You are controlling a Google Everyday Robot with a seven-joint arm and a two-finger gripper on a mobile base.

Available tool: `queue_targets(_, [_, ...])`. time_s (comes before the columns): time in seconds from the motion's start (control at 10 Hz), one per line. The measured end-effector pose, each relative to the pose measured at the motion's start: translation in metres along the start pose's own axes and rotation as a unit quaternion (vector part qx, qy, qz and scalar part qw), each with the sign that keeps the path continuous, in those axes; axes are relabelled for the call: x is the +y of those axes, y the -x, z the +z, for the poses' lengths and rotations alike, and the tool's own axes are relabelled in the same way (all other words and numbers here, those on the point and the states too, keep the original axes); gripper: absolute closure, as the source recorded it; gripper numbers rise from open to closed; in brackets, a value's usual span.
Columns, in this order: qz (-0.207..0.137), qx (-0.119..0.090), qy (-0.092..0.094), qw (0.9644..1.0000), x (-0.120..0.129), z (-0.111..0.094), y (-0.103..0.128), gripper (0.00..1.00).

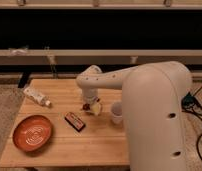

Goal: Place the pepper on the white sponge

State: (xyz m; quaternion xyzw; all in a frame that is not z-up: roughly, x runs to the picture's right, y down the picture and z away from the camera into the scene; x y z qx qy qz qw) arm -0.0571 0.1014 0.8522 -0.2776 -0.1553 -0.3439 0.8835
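The pincer (89, 104) hangs low over the middle of the surface (69, 145), right at the white sponge (97, 108). The pepper (86, 106) shows as a red speck at its tip, touching the sponge's left edge. Placement looks nearly done; release and retreat remain.

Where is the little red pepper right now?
The pepper sits mid-table under the gripper, touching the white sponge, between the dark bar and white cup.

Gripper (90, 106) low over the table (59, 148) middle, pepper (86, 106) right under it, touching the sponge (96, 108) on its right, cup (116, 112) further right, bar (74, 121) in front-left, plate (33, 133) front left, tube (36, 97) back left
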Motion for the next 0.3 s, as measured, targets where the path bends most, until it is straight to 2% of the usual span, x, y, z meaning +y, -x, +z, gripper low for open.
queue_targets(0.3, [0.000, -0.001, 0.001, 1.0000, 0.0010, -0.0019, -0.0012, 0.20])
